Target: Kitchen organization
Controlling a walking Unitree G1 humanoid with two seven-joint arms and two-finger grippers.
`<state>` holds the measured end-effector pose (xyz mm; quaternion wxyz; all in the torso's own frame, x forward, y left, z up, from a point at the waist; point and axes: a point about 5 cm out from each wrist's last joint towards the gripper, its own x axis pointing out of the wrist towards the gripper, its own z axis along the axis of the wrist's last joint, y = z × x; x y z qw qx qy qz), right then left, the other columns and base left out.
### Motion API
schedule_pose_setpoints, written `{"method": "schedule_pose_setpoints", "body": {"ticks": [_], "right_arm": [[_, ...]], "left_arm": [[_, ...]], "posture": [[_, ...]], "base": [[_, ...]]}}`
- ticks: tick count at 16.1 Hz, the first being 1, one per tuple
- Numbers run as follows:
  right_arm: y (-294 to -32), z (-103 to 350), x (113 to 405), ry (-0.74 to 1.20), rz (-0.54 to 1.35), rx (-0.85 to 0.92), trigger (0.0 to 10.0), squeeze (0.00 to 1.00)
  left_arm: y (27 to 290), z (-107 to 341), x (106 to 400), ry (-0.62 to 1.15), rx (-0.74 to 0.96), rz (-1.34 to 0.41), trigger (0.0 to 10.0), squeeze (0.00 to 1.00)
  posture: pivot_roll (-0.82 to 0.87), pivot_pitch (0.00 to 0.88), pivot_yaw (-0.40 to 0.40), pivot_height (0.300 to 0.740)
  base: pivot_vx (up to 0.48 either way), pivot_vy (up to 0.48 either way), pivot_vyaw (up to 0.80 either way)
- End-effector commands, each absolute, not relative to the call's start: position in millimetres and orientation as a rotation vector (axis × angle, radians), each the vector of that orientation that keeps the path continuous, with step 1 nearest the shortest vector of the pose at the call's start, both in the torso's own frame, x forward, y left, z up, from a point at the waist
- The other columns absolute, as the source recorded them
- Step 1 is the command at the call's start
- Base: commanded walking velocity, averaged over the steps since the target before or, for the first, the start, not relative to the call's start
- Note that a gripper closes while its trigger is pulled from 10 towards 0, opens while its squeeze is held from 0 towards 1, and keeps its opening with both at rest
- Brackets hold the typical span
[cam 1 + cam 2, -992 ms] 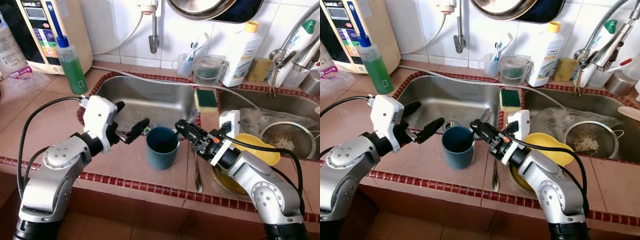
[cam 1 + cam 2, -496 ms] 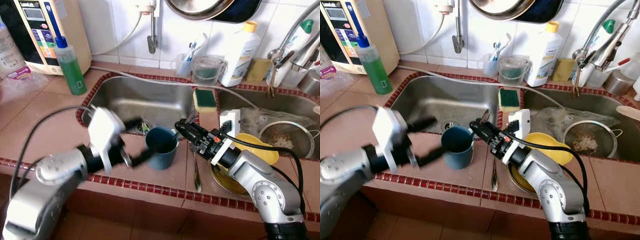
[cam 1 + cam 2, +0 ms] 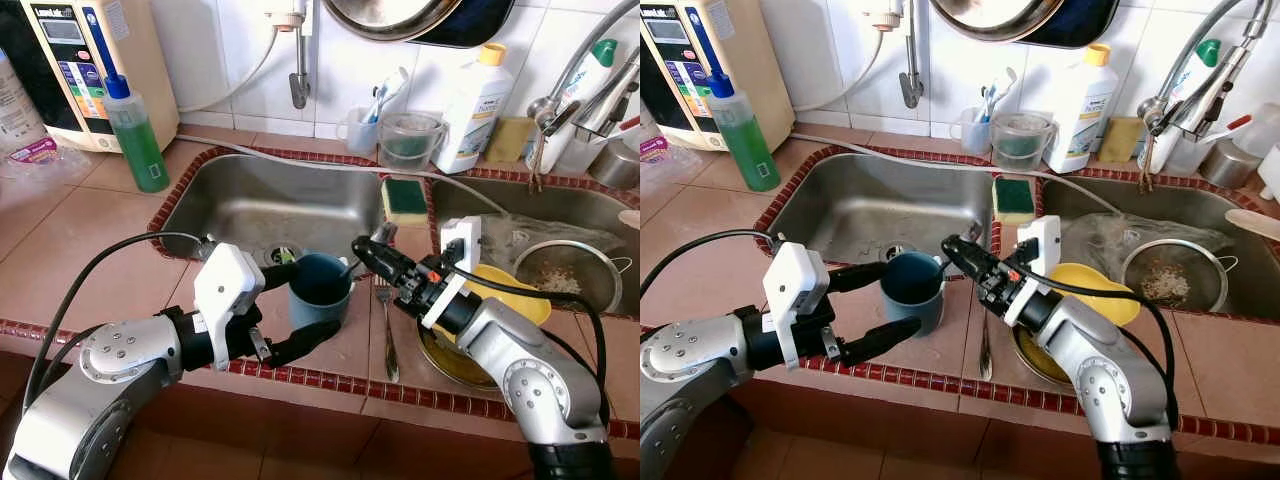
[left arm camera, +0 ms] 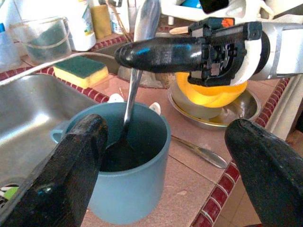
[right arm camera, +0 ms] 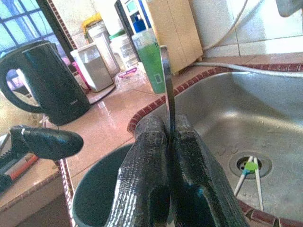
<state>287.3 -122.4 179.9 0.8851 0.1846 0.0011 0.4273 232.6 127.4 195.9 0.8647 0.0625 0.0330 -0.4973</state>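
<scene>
While the right gripper (image 3: 362, 247) holds a spoon (image 4: 134, 82) clamped between its closed fingers (image 5: 156, 156), the spoon's bowl end already sits inside the blue cup (image 3: 320, 291), which stands on the tiled worktop (image 3: 90, 260) at the front edge of the steel sink (image 3: 270, 200). The left gripper (image 3: 290, 310) has its fingers spread wide, one on each side of the cup, neither touching it.

To complete the step well, the left fingers should close gently on the cup wall to steady it first. The right gripper should then lift the spoon up and out of the cup. Releasing early risks tipping the cup toward the sink.

The left wrist view shows the spoon shaft entering the cup and the yellow bowl (image 4: 208, 94) in a metal dish behind it. The head views show instead a fork (image 3: 385, 320) lying on the worktop beside the cup, a green sponge (image 3: 404, 196), and a green soap bottle (image 3: 135, 135). The right wrist view adds a dark kettle (image 5: 47, 80) farther along the worktop.
</scene>
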Motion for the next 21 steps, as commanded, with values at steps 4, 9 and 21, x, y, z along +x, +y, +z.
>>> {"method": "schedule_pose_setpoints", "body": {"ticks": [4,9,21], "right_arm": [[-125,193,292,-0.047,0.899,0.411,0.0,0.00],[-125,210,291,-0.093,0.950,0.436,0.0,0.00],[-155,253,292,-0.171,0.988,0.349,3.2,0.00]], "left_arm": [[127,198,233,0.058,0.147,-1.031,10.0,0.00],[133,200,240,0.049,0.168,-0.991,10.0,0.00],[138,202,255,0.019,0.189,-0.922,10.0,0.00]], "posture": [[-0.15,0.048,0.004,0.740],[-0.15,0.046,0.002,0.740],[-0.15,0.024,0.000,0.740]], "base": [[0.000,0.000,0.00],[0.000,0.000,0.00],[0.000,0.000,0.00]]}}
